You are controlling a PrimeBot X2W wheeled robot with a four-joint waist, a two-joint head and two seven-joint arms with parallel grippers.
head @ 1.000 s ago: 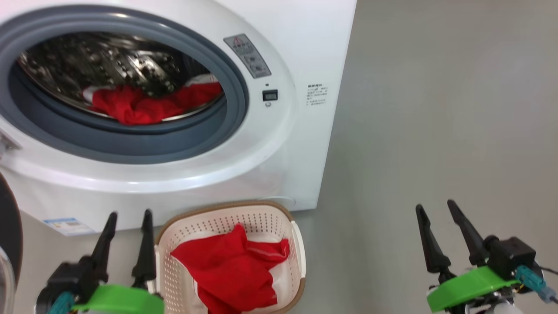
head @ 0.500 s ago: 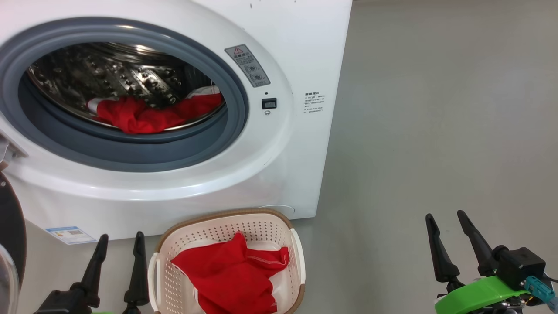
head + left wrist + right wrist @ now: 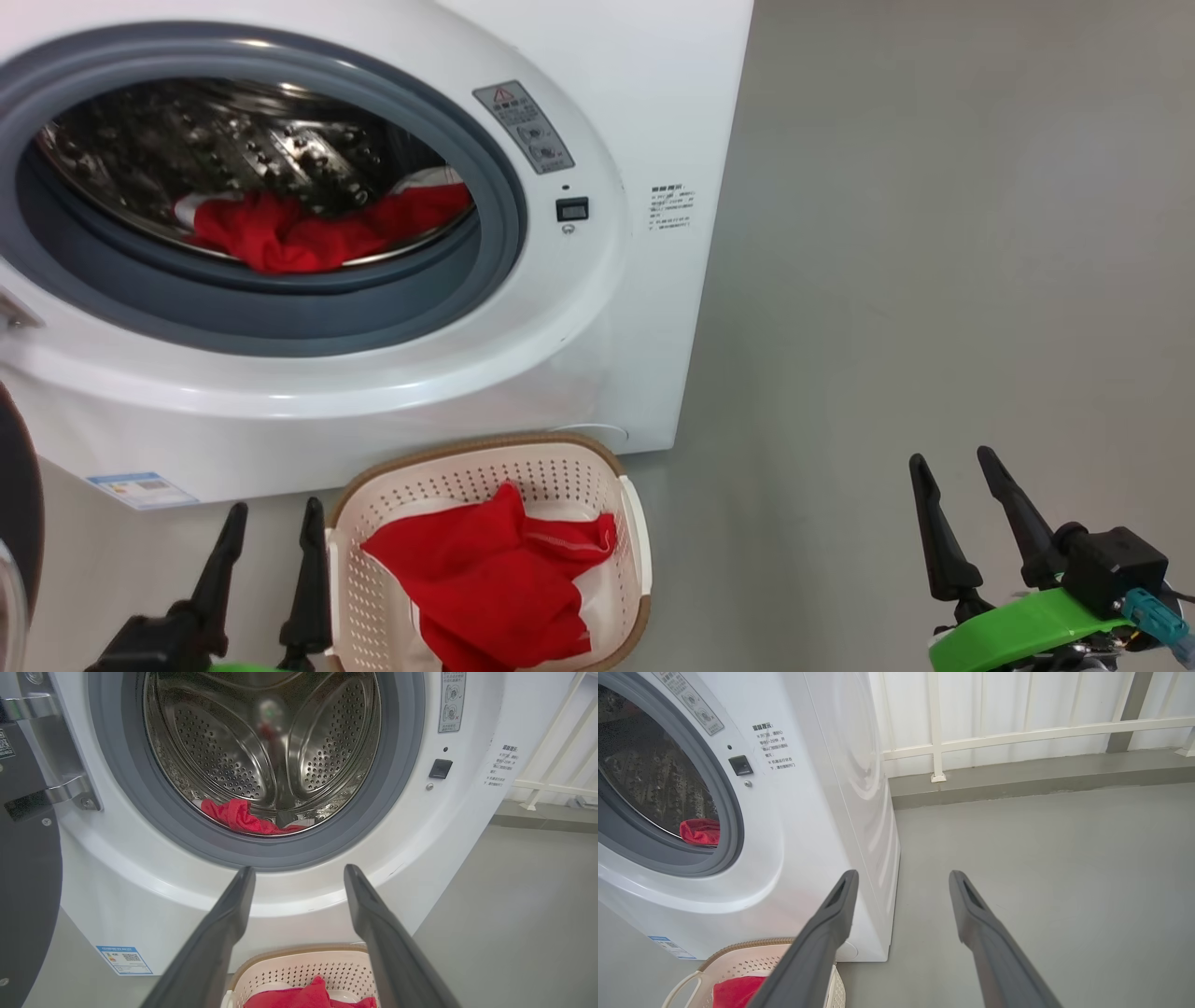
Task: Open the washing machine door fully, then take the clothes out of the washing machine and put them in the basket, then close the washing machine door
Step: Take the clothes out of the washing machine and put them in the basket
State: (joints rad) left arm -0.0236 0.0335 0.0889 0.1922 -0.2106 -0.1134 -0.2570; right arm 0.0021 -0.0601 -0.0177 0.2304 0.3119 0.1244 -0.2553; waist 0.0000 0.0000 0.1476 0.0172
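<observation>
Left end effector (image 3: pixel 275 507) spread wide, empty — fingers (image 3: pixel 224 933) toward washing machine (image 3: pixel 597 308); right end effector (image 3: pixel 951 456) spread too.

Smooth grey floor (image 3: pixel 934 233) is flat & plain, w/ soft light on it. At its far edge runs a low grey step (image 3: pixel 1017 777). On the step stands a thin white rail fence (image 3: pixel 1017 735): one long bar going across & an upright bar w/ a small flat foot touching the step. Right behind the fence is a white ribbed wall (image 3: pixel 1008 700). A wide dark grey post (image 3: pixel 1125 709) slants down in the top rt corner, by the wall.
</observation>
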